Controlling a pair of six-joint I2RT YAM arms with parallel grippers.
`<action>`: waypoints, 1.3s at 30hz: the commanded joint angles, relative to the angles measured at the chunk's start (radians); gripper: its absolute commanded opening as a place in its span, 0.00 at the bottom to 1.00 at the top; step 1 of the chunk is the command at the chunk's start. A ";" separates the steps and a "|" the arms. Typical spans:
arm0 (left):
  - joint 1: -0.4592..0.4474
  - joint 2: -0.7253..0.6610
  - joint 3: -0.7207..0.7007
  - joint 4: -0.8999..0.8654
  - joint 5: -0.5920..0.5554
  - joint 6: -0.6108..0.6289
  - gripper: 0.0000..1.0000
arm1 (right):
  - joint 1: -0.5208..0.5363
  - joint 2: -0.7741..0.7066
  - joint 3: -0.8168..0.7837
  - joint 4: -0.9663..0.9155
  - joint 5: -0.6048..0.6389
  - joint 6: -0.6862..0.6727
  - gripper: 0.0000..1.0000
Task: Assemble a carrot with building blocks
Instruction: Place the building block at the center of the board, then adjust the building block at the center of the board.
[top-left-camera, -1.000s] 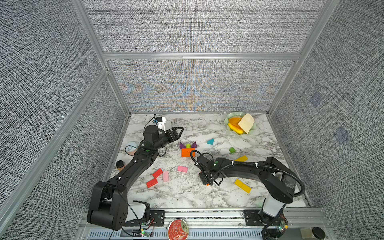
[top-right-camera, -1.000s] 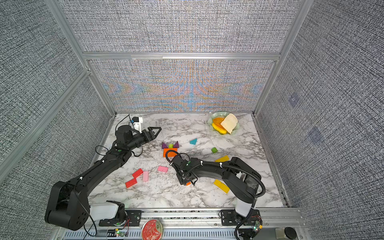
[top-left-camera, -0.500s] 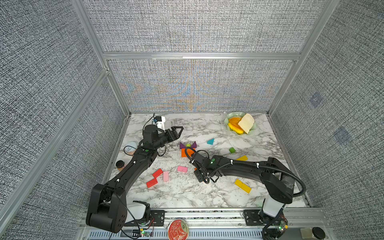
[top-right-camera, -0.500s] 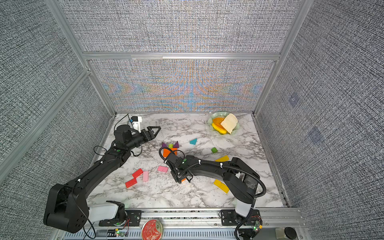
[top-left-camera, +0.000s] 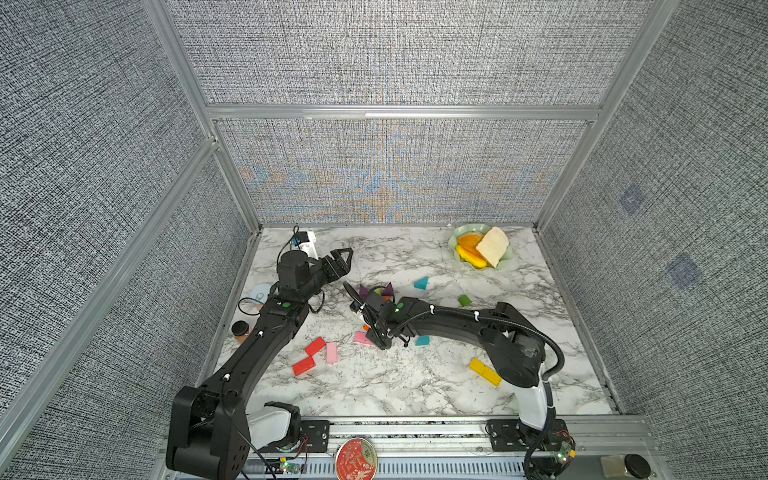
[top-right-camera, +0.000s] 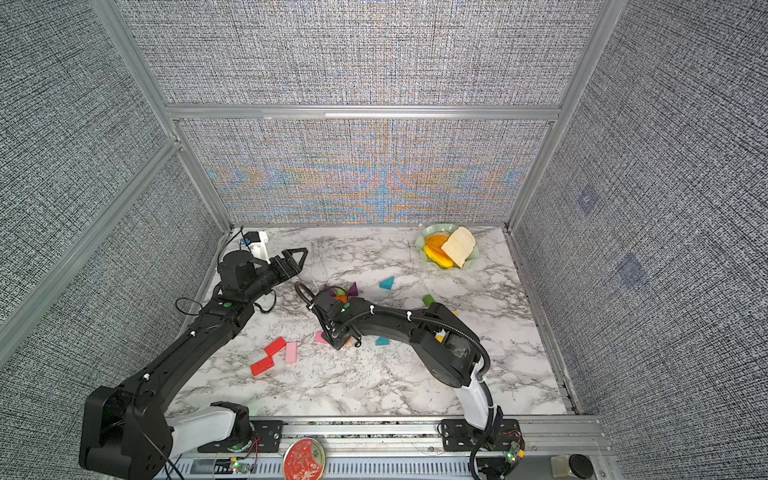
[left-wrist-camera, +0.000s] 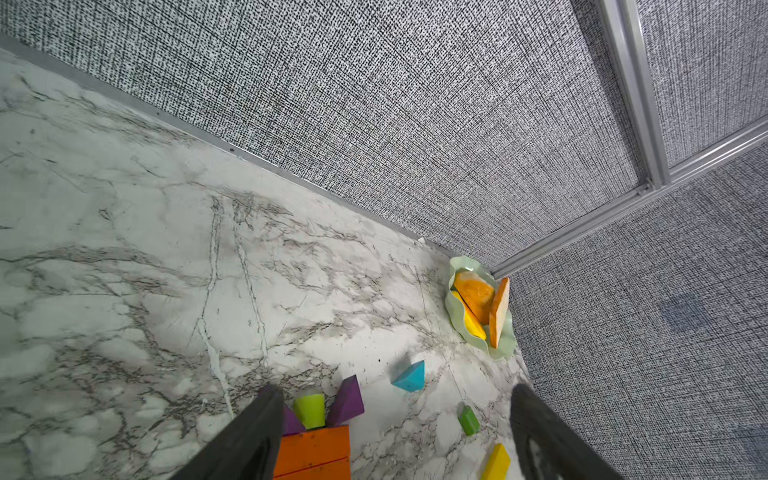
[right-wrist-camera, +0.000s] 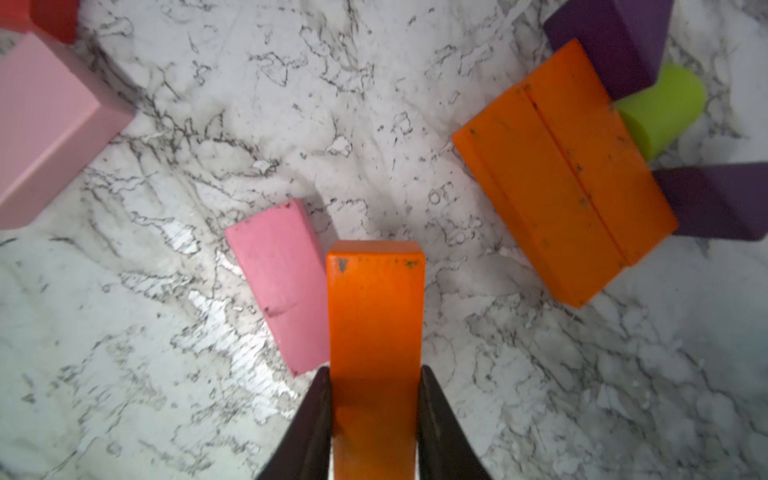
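Right claw (right-wrist-camera: 374, 376) shifted leftward — clamps orange bar (right-wrist-camera: 376, 307) | left claw (top-left-camera: 341, 258) wide — empty

Both top views look down; wrist view hugs right pincer (right-wrist-camera: 374, 370).

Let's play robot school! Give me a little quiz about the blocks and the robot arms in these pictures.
1. True or false: the left gripper is shut on a block.
2. What is the right gripper shut on? A) black cube B) orange bar C) blue ball
3. Fill in: at one end of the two orange bars lying side by side sit a lime-green stub and two ___ triangles.

Key:
1. False. It is open and holds nothing.
2. B
3. purple; the purple triangles flank the stub.
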 joint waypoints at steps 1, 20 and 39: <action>0.002 0.002 -0.001 -0.001 -0.011 0.012 0.86 | 0.000 0.016 0.031 -0.017 0.020 -0.074 0.27; 0.013 0.001 0.005 0.000 0.000 0.020 0.86 | -0.011 0.005 -0.027 0.044 0.007 -0.165 0.53; 0.012 -0.005 0.003 0.000 0.000 0.021 0.86 | -0.011 -0.059 -0.168 0.081 0.025 0.225 0.56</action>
